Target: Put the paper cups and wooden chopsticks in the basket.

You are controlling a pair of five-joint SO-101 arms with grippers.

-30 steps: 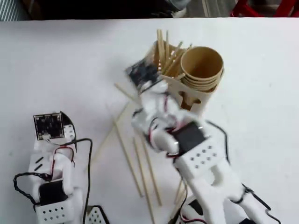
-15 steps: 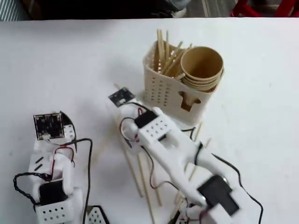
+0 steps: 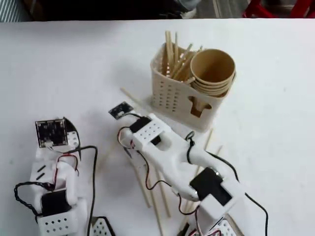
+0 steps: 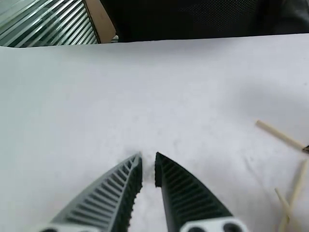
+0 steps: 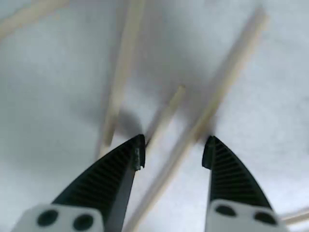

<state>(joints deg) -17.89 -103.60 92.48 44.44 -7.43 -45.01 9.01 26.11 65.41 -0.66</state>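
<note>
Lying between wide-open, empty jaws of the right gripper (image 5: 174, 145): wooden chopstick (image 5: 227, 72).

White desk (image 3: 74, 64), cream basket (image 3: 172, 96) w/ slotted grid, tan cups (image 3: 212, 69), pale-wood chopsticks (image 3: 169, 49), left gripper (image 4: 148, 162) & right gripper (image 5: 174, 150) ribbed dark grey.

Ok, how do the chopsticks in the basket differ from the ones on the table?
The basket chopsticks stand on end, leaning beside the paper cups; the table chopsticks lie flat. The basket chopsticks are bunched together; the table chopsticks are scattered, some under the open right gripper. Both are plain pale wooden sticks.
</note>
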